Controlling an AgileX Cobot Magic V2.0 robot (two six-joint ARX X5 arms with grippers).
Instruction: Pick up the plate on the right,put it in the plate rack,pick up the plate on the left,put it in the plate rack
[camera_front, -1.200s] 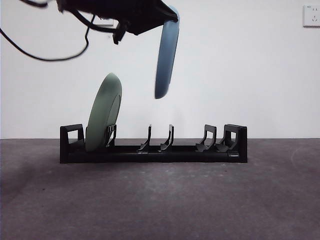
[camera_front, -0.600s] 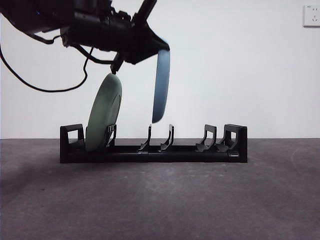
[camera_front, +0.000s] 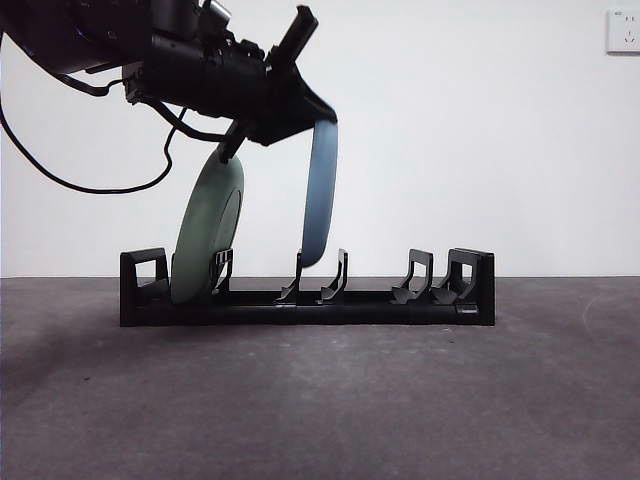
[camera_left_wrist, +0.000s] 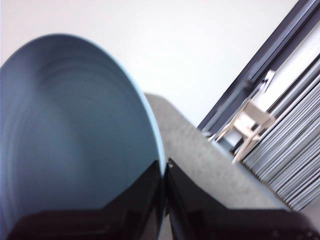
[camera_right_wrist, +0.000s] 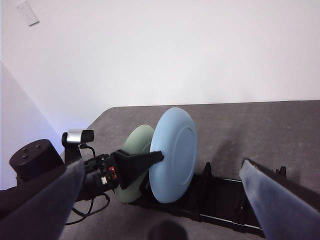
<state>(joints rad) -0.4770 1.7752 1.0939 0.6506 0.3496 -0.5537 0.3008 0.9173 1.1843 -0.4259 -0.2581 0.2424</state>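
The left tool (camera_front: 318, 118) is clamped on the top rim of the blue plate (camera_front: 319, 195), its two black jaws pressed against either face of the rim, as the left wrist view shows with the plate's (camera_left_wrist: 75, 130) inner face filling much of that picture. The plate hangs nearly upright above the rack (camera_front: 307, 300), its lower edge down at the level of the middle pair of prongs (camera_front: 320, 277), just by the tip of the left prong of that pair (whether it touches the prong cannot be told).

The green plate (camera_front: 208, 228) already stands in the rack's left-end slot, leaning rightward at the top, its upper rim close under the left arm.

From the right wrist view the blue plate (camera_right_wrist: 174, 154) sits just in front of the green plate (camera_right_wrist: 134, 150), both over the rack (camera_right_wrist: 220, 202) on the dark grey tabletop (camera_front: 320, 400). The right tool (camera_right_wrist: 162, 185) hangs well back from the rack, jaws spread wide and holding nothing.
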